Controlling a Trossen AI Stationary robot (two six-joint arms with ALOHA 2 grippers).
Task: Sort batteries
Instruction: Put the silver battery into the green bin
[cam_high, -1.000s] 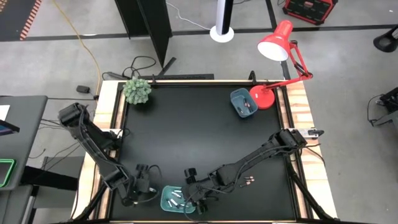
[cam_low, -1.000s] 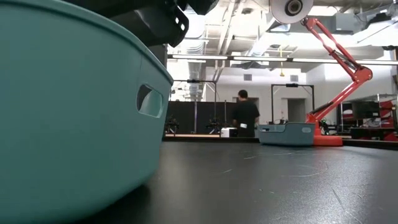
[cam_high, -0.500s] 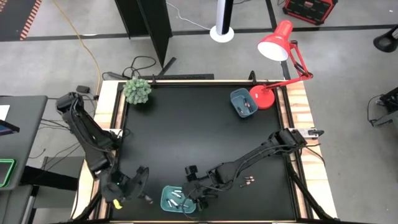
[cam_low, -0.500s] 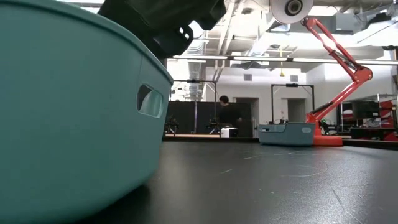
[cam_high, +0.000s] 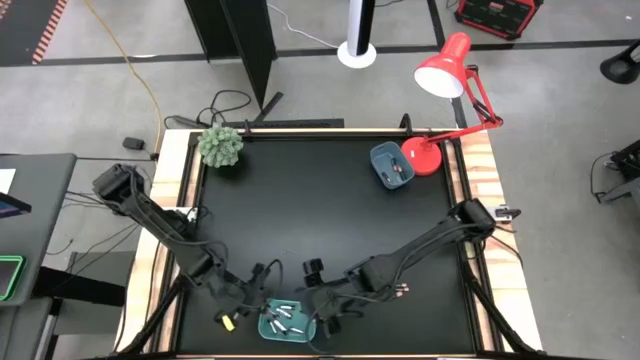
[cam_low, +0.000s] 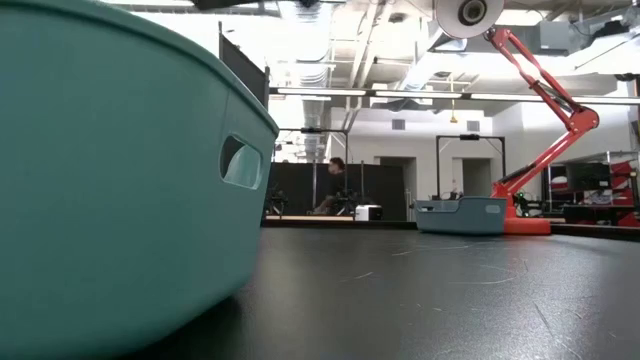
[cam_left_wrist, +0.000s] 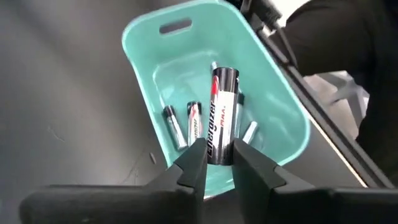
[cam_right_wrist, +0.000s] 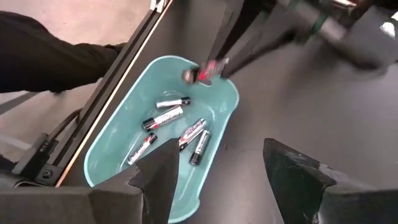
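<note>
Desk (cam_high: 320, 215), black-topped, seen from above: teal tray (cam_high: 287, 320) sits at the near edge, between the two arms. Left end effector (cam_high: 262, 297) reaches to the tray's left rim; right end effector (cam_high: 325, 312) hangs at the tray's right side. Several batteries (cam_high: 285, 318) lie inside the tray. A few more batteries (cam_high: 402, 291) rest on the desk, right of the tray and apart from it. Blue tray (cam_high: 391, 166) stands far across the desk from the teal tray, beside the red lamp (cam_high: 447, 75). A small green plant (cam_high: 221, 146) sits at the far left corner.

Low view: teal tray wall (cam_low: 120, 190) fills the left side, with a slot handle cut in it. Blue tray (cam_low: 460, 215) and the red lamp arm (cam_low: 545, 90) show well beyond it. A person (cam_low: 334, 185) is in the room behind the desk.

Left wrist view: left end effector (cam_left_wrist: 216, 163) is clamped on one battery (cam_left_wrist: 221, 118), dark with a red band, held over the teal tray (cam_left_wrist: 143, 56). Loose batteries (cam_left_wrist: 194, 122) lie on the tray floor beneath it.

Right wrist view: right end effector (cam_right_wrist: 217, 171) stands wide, holding nothing, above the teal tray (cam_right_wrist: 112, 149). Five batteries (cam_right_wrist: 165, 117) lie scattered on the tray floor. The left end effector's held battery (cam_right_wrist: 204, 71) hangs above the tray's far end.
</note>
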